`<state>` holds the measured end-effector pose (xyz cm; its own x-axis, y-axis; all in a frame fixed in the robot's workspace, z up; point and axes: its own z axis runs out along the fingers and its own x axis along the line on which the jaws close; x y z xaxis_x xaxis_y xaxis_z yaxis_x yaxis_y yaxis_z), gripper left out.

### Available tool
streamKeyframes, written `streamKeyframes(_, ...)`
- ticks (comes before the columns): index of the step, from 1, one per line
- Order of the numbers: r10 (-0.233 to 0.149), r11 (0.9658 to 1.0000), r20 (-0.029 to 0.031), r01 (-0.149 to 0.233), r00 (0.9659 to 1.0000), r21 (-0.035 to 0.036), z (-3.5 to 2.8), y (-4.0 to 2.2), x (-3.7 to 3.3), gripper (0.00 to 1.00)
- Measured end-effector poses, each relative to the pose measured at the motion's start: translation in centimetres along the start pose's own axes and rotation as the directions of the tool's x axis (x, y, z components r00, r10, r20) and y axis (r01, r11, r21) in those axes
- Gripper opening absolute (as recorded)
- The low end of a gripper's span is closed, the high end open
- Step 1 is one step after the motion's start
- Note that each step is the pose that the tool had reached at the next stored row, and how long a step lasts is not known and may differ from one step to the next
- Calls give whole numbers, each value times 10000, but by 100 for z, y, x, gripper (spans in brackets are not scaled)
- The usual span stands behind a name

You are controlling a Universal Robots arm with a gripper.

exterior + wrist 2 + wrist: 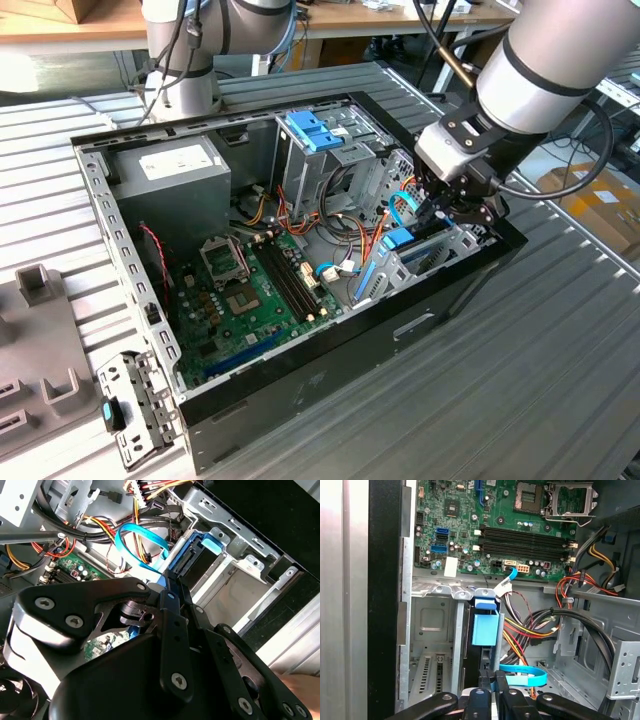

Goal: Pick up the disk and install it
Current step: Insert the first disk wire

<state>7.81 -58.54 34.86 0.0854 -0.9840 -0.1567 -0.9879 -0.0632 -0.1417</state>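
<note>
While the gripper (493, 681) reaches into the open computer case (300, 385), we see its fingers (172, 630) drawn close together on the near edge of the disk (484, 629), which stands on edge just ahead inside the metal drive bay (432, 625). We judge installation under way: seating calls for a straight push along the bay walls, clear of the blue cable (520, 674) beside the fingertips.

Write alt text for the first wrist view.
The pincer grips the end of a disk standing on edge in a metal drive bay of an open computer case. Beyond it lie a green motherboard and bundled coloured cables.
</note>
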Motion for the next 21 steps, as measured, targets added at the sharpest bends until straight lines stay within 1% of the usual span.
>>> streamKeyframes(6,1,10000,-1,-1,10000,0,4,2,10,16)
streamKeyframes(11,3,10000,23,-3,10000,2,6,2,11,16)
streamKeyframes(21,4,10000,24,-4,10000,2,14,5,12,16)
